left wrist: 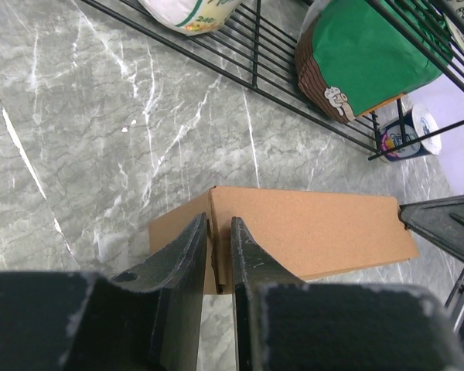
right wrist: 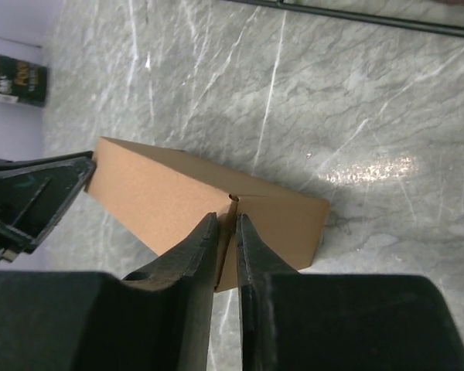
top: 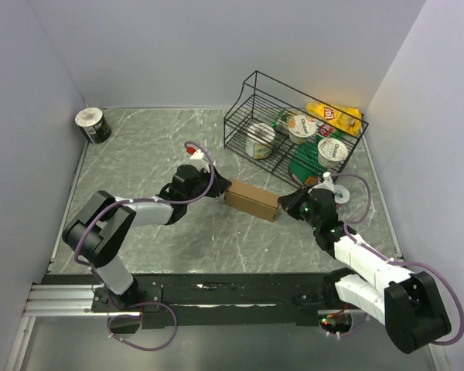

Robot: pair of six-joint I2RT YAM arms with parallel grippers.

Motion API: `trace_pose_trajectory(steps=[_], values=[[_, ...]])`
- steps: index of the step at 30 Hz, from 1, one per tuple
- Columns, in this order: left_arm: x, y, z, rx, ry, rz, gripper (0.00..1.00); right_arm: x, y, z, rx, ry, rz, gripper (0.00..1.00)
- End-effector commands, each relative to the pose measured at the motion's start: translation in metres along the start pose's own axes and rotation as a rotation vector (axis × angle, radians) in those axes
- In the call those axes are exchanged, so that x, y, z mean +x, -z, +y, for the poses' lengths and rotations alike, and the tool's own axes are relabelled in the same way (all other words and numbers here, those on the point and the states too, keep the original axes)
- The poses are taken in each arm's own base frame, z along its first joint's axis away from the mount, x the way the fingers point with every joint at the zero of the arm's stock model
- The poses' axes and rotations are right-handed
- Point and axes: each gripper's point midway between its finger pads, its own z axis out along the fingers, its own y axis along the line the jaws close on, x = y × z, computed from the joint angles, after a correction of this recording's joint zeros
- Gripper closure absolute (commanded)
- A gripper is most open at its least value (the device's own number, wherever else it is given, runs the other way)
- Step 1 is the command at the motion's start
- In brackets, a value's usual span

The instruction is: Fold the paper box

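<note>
The paper box [top: 251, 200] is plain brown cardboard, matte and faintly grainy, closed into a shallow rectangular block with crisp edges (a short slit marks the seam seen from the right wrist). It lies near the middle of the grey, white-veined stone-look bench [top: 155, 154], just in front of the black wire basket [top: 243, 116]. The left tool [top: 223, 191] pinches the cardboard at the box's left end, and the right tool [top: 284, 202] is clamped on the opposite end, its dark rough-textured fingers [right wrist: 192, 255] nearly together

Black wire basket [top: 240, 98] at the back holds yogurt cups [top: 260, 139], a green bag [top: 303, 166] and a yellow chip packet [top: 336, 116], while a can [top: 93, 124] sits far-left on the marble tabletop [top: 155, 147].
</note>
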Motion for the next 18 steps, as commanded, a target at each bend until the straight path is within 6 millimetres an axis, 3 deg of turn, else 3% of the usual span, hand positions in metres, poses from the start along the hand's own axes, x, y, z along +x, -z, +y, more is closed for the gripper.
trace_pose_trajectory(steps=[1, 12, 18], values=[[0.114, 0.032, 0.068, -0.249, 0.016, 0.347, 0.79, 0.050, 0.013, -0.071, 0.310, 0.144, 0.152, 0.87], [0.123, 0.029, 0.070, -0.243, 0.036, 0.346, 0.79, 0.061, 0.009, -0.081, 0.449, 0.254, 0.190, 0.87], [0.123, 0.038, 0.084, -0.314, 0.017, 0.321, 0.79, 0.057, 0.015, -0.083, 0.517, 0.322, 0.167, 0.86]])
